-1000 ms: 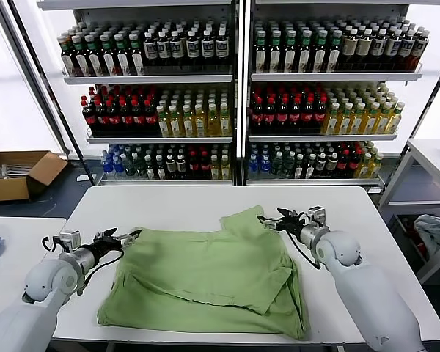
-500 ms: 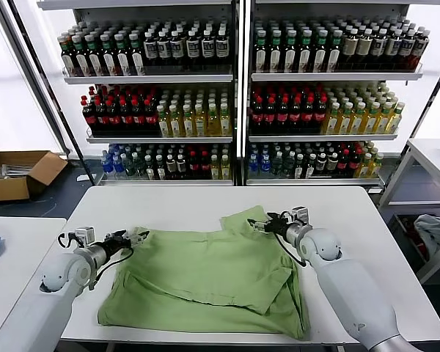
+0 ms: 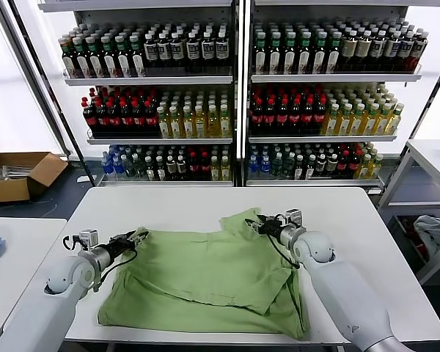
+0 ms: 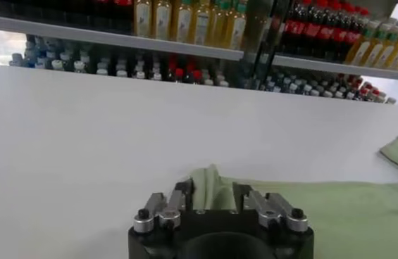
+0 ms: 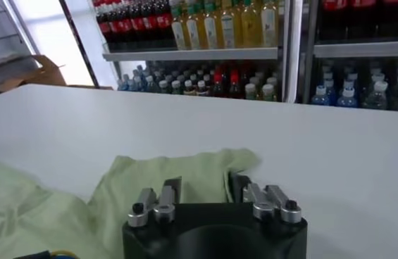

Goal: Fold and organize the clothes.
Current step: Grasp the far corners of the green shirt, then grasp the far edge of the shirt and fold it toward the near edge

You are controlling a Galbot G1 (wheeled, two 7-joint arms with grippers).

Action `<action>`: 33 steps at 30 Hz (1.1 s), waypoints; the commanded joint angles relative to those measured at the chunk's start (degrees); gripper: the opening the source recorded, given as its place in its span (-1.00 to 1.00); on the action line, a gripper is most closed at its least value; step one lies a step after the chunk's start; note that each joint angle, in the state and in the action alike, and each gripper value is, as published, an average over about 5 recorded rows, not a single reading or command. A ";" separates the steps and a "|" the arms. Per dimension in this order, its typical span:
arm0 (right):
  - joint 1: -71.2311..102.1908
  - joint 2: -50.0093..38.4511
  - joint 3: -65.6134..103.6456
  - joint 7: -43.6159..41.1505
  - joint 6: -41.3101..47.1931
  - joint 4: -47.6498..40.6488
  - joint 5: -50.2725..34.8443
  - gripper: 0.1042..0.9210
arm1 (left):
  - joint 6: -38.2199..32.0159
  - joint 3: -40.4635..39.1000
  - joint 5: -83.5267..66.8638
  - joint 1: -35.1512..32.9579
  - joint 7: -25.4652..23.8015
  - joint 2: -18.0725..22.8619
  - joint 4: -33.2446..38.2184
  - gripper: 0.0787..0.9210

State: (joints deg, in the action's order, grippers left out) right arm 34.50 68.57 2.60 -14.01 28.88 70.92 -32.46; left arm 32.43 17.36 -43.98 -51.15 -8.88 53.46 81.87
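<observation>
Shirt: the light green shirt (image 3: 209, 275) lies spread on the white counter (image 3: 183, 202), filling the lower centre of the head view, with a folded flap raised at its upper right corner.
Left tool: the left tool (image 3: 136, 236) sits at the lower left of the head view, at the shirt's upper left corner; in the left wrist view its fingers (image 4: 182, 196) stand on either side of a raised ridge of green fabric, closing on it.
Right tool: the right tool (image 3: 260, 223) sits right of centre in the head view, at the folded flap; in the right wrist view its fingers (image 5: 170, 190) are half open around a fold of the shirt's edge, closing on it.
Backdrop: shelves of bottles (image 3: 235, 95) fill the upper half of the head view.
Left edge: a cardboard box (image 3: 18, 174) sits on the floor.
</observation>
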 commanded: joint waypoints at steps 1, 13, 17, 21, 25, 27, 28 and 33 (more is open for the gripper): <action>0.10 0.48 -0.05 0.09 -0.05 0.42 -0.46 -0.37 | 0.14 -0.76 2.62 -0.63 -1.13 0.30 -0.74 -0.39; 6.49 -0.18 5.97 3.39 -1.49 12.74 -6.25 -0.99 | -2.84 2.02 2.82 -3.08 1.01 -0.43 9.02 -0.97; 10.28 -1.78 8.81 4.23 -1.13 20.67 -8.18 -0.99 | -3.37 4.27 1.26 -4.99 2.35 -0.98 14.23 -0.97; 15.71 -3.88 12.59 5.04 -0.47 28.10 -10.60 -0.99 | -3.81 6.92 -0.19 -7.37 3.25 -1.39 17.76 -0.97; 22.71 -6.20 16.68 5.59 -0.04 34.57 -12.22 -0.99 | -4.12 10.02 -0.85 -10.77 3.41 -1.72 21.01 -0.97; 26.49 -7.40 18.81 5.77 0.06 37.71 -12.56 -0.99 | -4.26 11.71 -1.03 -12.98 3.38 -2.00 22.86 -0.97; 28.44 -8.01 19.98 5.86 0.10 39.40 -12.76 -0.99 | -4.33 12.57 -1.07 -14.27 3.35 -2.16 23.92 -0.97; 36.95 -9.36 25.94 5.86 0.09 46.45 -13.26 -0.99 | -4.19 16.01 -1.40 -20.33 3.61 -2.60 28.48 -0.97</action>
State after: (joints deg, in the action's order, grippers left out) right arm 55.58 62.65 18.31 -8.85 28.93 101.47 -43.24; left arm 28.61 26.01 -44.24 -61.08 -6.11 51.35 99.54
